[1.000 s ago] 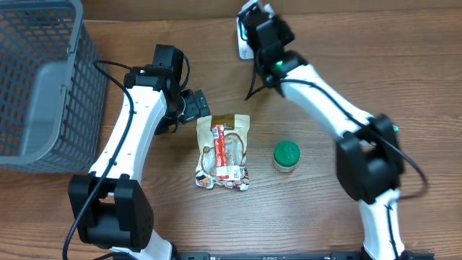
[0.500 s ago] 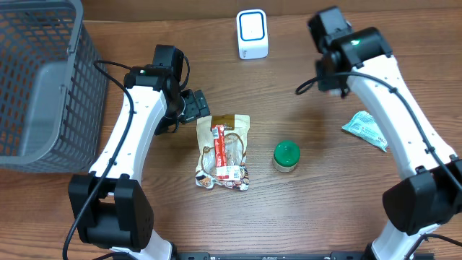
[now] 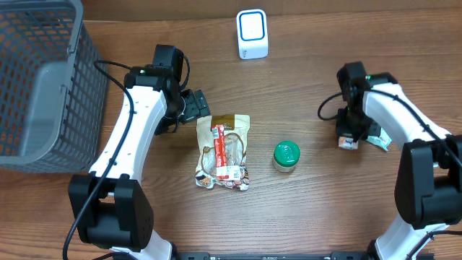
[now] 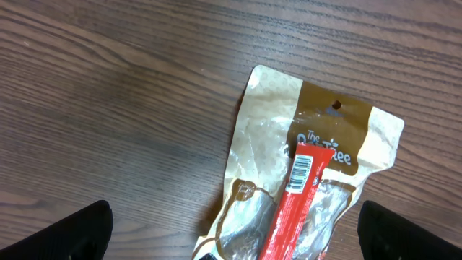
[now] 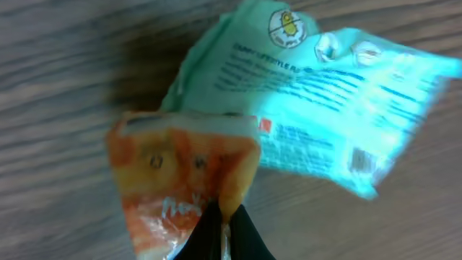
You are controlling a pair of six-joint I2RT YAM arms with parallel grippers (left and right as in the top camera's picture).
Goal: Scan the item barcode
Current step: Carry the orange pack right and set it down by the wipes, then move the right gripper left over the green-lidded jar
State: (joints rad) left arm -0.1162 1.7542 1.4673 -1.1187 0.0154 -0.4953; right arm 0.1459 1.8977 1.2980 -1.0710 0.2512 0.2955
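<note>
The right end effector (image 5: 222, 235) is seen at the 3 o'clock side of the counter (image 3: 325, 217), its jaws pressed together on the lower edge of a small orange packet (image 5: 180, 180). In the right wrist view a teal packet (image 5: 339, 130) is overlapped by the upper edge of the orange packet and is spread out toward 2 o'clock from it. Whether the orange packet is lifted clear of the wood cannot be told. The white scanner (image 3: 252, 34) is stood at 12 o'clock, well apart from the held packet. The left end effector (image 3: 202, 110) is held with its jaws fully apart high over the counter near the top edge of a brown snack bag (image 4: 317, 166), nothing being gripped. A green-lidded jar (image 3: 286, 156) is set just beside that bag, at its 3 o'clock. A grey basket (image 3: 43, 87) is placed at 9 to 10 o'clock.
</note>
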